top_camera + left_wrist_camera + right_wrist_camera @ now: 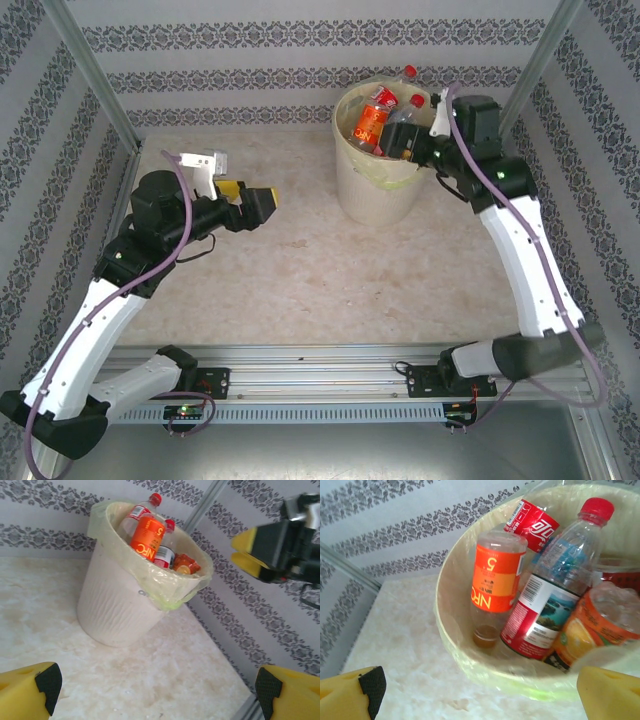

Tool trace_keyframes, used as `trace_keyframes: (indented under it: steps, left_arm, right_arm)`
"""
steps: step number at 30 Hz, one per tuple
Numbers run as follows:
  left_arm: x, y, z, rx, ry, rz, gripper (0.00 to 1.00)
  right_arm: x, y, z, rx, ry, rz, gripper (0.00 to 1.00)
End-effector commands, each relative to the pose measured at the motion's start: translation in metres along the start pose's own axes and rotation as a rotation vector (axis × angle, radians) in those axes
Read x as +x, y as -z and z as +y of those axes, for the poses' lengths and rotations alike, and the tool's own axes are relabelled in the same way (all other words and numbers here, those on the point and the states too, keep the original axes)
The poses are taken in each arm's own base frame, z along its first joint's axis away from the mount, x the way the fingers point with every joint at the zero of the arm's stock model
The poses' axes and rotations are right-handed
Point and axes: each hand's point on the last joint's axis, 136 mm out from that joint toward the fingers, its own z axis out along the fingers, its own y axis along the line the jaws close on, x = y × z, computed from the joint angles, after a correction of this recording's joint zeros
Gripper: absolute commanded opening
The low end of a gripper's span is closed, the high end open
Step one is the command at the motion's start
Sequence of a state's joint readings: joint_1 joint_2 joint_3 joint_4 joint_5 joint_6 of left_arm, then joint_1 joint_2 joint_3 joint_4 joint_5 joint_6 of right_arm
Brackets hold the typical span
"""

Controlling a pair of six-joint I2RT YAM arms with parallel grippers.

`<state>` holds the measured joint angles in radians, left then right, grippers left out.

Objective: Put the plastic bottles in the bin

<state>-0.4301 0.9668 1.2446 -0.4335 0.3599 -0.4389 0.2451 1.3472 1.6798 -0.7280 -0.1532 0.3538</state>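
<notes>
The bin (375, 195) is packed past its rim with the plastic bottles (372, 120); one could be clipped and tipped out by the right pincer (438, 118), spread empty just above; the left pincer (248, 193) is held apart

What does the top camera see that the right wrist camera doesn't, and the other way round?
Top camera: the left arm and right arm, the open left gripper above the table, and the bin down to its base. Right wrist camera: close details, like the 5 on the orange bottle and the scenery picture on the red-capped bottle. Both: the bin with plastic bottles piled inside.
</notes>
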Motion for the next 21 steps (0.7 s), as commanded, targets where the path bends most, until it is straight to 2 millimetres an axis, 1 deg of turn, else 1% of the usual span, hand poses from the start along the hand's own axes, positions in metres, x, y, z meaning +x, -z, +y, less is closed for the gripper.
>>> trace_keyframes:
  steps: [1,4,6,10,14,15,17,21]
  left_arm:
    - [-0.010,0.014,0.004,-0.056,-0.083,-0.021,1.00]
    - [-0.007,0.013,0.013,-0.102,-0.084,-0.009,1.00]
    - [-0.002,0.012,0.024,-0.154,-0.076,0.002,1.00]
    - [0.013,0.010,0.042,-0.230,-0.081,0.052,1.00]
    - [0.032,0.013,0.071,-0.355,-0.098,0.082,1.00]
    - [0.040,0.014,0.080,-0.388,-0.102,0.091,1.00]
    - [0.054,0.016,0.096,-0.446,-0.114,0.109,1.00]
    - [0.080,0.025,0.132,-0.595,-0.128,0.144,1.00]
  right_arm:
    - [0.000,0.024,-0.008,0.056,0.188,-0.092,0.98]
    - [0.010,0.044,-0.027,0.134,0.199,-0.181,0.98]
    - [0.022,0.054,-0.043,0.193,0.171,-0.201,0.98]
    - [0.050,0.059,-0.071,0.285,0.146,-0.200,0.98]
    - [0.084,0.051,-0.098,0.330,0.137,-0.266,0.98]
    - [0.093,0.049,-0.106,0.353,0.131,-0.273,0.98]
    - [0.113,0.041,-0.124,0.411,0.123,-0.247,0.98]
    - [0.143,0.026,-0.152,0.504,0.132,-0.225,0.98]
